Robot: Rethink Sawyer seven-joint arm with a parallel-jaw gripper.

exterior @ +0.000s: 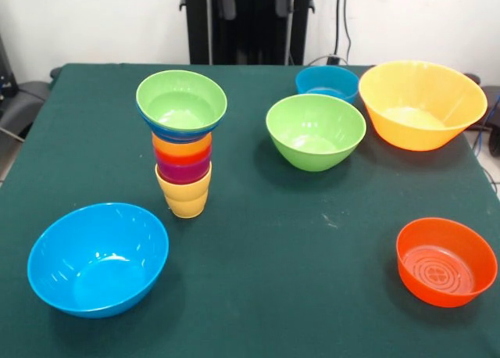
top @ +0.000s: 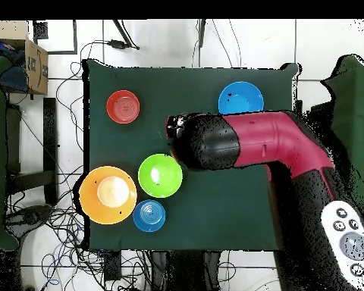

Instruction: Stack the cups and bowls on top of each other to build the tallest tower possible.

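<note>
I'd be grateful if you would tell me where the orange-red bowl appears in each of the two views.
Front view: the orange-red bowl sits at lower right, near the table's front edge.
Overhead view: it sits at upper left of the table.
Shared landmark: the big orange-yellow bowl lies along the same table side in both.

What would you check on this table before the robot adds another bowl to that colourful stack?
1. Tower upright on its yellow cup: ok.
2. Top of tower free to take another: ok, an empty green bowl sits there.
3. Loose bowls upright and apart: ok; the second green bowl, big orange-yellow bowl, orange-red bowl and big light blue bowl.
4. Small blue bowl reachable: ok, clear from above.
5. Gripper open: cannot tell; the arm hides it from overhead.
</note>
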